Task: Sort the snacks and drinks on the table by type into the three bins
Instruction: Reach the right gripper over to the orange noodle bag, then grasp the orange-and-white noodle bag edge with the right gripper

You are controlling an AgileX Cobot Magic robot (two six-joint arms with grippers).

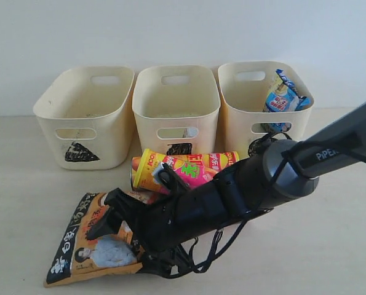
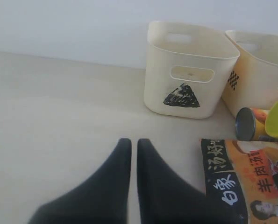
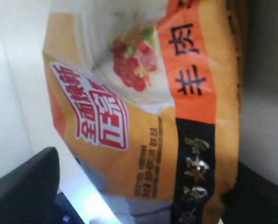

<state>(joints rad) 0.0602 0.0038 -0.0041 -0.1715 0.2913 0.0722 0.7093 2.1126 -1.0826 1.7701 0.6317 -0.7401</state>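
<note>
Three bins (image 1: 176, 117) are lined up on the desk (image 1: 23, 184) at 12 o'clock in the exterior view, which alone shows a blue-white bag (image 1: 284, 95) in the 1 o'clock one. The orange-black bag (image 1: 96, 249) at 7 o'clock is straddled by the spread right pincer (image 3: 146, 172); the left pincer (image 2: 130, 142), pressed together, is shown only by its wrist view.

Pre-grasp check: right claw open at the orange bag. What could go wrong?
Right claw straddles the crinkly orange bag; a pinch may slip or catch only an edge. The tubes lie on their sides just behind it, so lifting could set them rolling. The bin with the blue bag sits far right: a long carry for a weak grip.
</note>
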